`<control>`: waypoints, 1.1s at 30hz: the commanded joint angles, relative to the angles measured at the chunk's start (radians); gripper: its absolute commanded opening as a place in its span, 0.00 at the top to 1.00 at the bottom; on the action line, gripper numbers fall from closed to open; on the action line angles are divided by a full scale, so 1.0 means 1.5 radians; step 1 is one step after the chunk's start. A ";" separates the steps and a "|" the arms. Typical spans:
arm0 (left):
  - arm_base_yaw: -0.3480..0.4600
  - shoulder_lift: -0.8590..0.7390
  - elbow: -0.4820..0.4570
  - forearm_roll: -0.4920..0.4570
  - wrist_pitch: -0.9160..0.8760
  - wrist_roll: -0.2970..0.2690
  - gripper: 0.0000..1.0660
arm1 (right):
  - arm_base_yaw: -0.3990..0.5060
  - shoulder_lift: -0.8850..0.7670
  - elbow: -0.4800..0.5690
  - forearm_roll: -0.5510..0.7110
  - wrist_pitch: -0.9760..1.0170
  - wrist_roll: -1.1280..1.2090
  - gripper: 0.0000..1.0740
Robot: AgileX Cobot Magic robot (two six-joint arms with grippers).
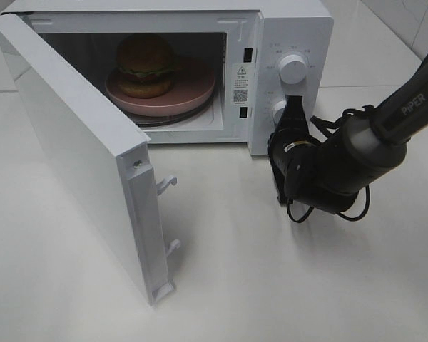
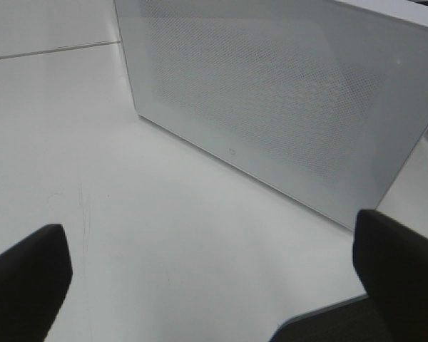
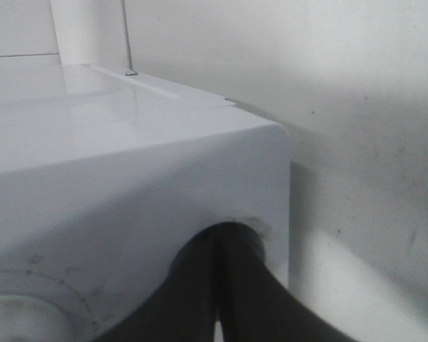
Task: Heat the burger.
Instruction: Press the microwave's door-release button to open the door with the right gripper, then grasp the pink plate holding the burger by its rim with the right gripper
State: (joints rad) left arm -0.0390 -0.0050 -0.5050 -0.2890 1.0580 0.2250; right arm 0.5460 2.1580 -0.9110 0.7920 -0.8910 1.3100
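Observation:
The burger (image 1: 145,64) sits on a round pink plate (image 1: 196,94) inside the open white microwave (image 1: 299,28). My right gripper (image 1: 293,108) is shut, and its black fingers (image 3: 221,285) are pressed together against the control panel, right beside the lower knob (image 1: 277,110). Nothing shows between them. My left gripper (image 2: 210,274) is open, one dark finger (image 2: 28,281) at each side of its view. It faces the outer side of the microwave door (image 2: 271,100) from a short distance. The left arm is out of sight in the high view.
The door (image 1: 71,142) stands swung wide towards the front left, its latch hooks (image 1: 167,184) pointing right. An upper knob (image 1: 292,68) sits above the lower one. Bare white tabletop (image 1: 257,271) stretches in front of the microwave. The right arm (image 1: 385,132) reaches in from the right edge.

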 commanded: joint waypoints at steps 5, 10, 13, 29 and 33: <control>0.002 -0.013 0.002 0.000 -0.008 -0.003 0.04 | -0.011 -0.047 0.032 -0.017 0.009 -0.002 1.00; 0.002 -0.013 0.002 0.000 -0.008 -0.003 0.04 | -0.011 -0.077 0.066 -0.017 0.025 -0.011 1.00; 0.002 -0.013 0.002 0.000 -0.008 -0.003 0.04 | -0.011 -0.107 0.096 -0.033 0.046 -0.017 1.00; 0.002 -0.013 0.002 0.000 -0.008 -0.003 0.04 | -0.011 -0.289 0.190 -0.057 0.247 -0.320 1.00; 0.002 -0.013 0.002 0.000 -0.008 -0.003 0.04 | -0.013 -0.329 0.190 -0.053 0.344 -0.487 1.00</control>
State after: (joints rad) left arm -0.0390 -0.0050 -0.5050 -0.2890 1.0580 0.2250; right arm 0.5340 1.7020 -0.6290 0.7150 -0.4660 0.7400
